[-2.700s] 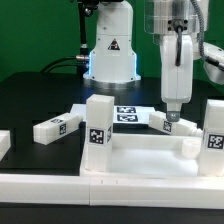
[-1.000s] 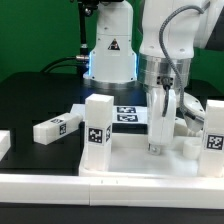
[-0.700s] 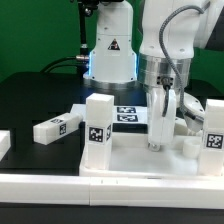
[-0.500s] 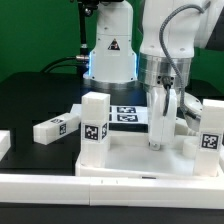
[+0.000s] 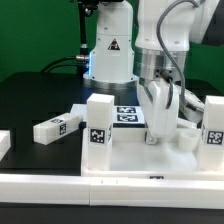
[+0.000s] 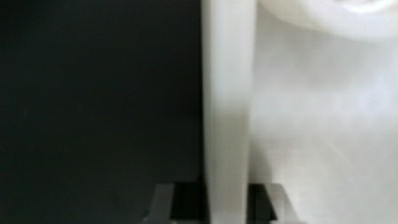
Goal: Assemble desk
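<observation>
The white desk panel (image 5: 130,160) lies flat at the front, with its raised rim. Two tagged legs stand upright on it, one at the exterior view's left (image 5: 98,122) and one at the right (image 5: 213,125). My gripper (image 5: 152,138) points down at the panel's back rim between them. In the wrist view the white rim (image 6: 228,100) runs straight between my fingertips (image 6: 178,203), and the gripper (image 6: 224,205) is shut on it. A loose tagged leg (image 5: 56,127) lies on the black table to the exterior view's left.
The marker board (image 5: 127,113) lies behind the panel. The white robot pedestal (image 5: 108,55) stands at the back. Another white leg (image 5: 78,110) lies behind my gripper. A white piece (image 5: 3,143) shows at the left edge.
My gripper has come from above the back right down onto the panel's back rim. In the last second the panel with its legs shifted slightly left, then back, and the gripper tilted.
</observation>
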`<act>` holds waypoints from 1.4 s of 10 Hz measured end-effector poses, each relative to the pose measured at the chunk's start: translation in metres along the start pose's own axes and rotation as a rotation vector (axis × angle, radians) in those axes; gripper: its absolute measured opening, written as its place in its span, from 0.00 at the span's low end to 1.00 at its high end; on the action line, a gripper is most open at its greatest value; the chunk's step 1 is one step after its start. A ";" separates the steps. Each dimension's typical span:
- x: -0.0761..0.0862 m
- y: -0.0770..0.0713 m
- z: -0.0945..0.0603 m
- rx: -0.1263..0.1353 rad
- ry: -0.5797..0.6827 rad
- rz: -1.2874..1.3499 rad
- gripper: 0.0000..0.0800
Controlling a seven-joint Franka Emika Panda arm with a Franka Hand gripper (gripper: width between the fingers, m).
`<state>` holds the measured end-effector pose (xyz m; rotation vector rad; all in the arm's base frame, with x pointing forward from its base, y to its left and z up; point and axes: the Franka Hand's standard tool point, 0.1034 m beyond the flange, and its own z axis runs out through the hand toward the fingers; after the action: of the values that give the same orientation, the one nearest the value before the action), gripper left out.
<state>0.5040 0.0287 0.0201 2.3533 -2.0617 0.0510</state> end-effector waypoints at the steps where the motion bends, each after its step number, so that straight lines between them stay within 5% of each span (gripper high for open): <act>1: 0.010 0.004 -0.002 -0.012 -0.007 -0.113 0.07; 3: 0.014 0.013 -0.012 -0.064 -0.039 -0.272 0.08; 7: 0.022 0.023 -0.008 -0.086 -0.034 -0.476 0.08; 9: 0.041 0.031 -0.012 -0.124 -0.056 -0.722 0.08; 14: 0.049 0.028 -0.007 -0.122 -0.040 -1.199 0.08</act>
<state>0.4823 -0.0234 0.0288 3.0269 -0.3653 -0.1281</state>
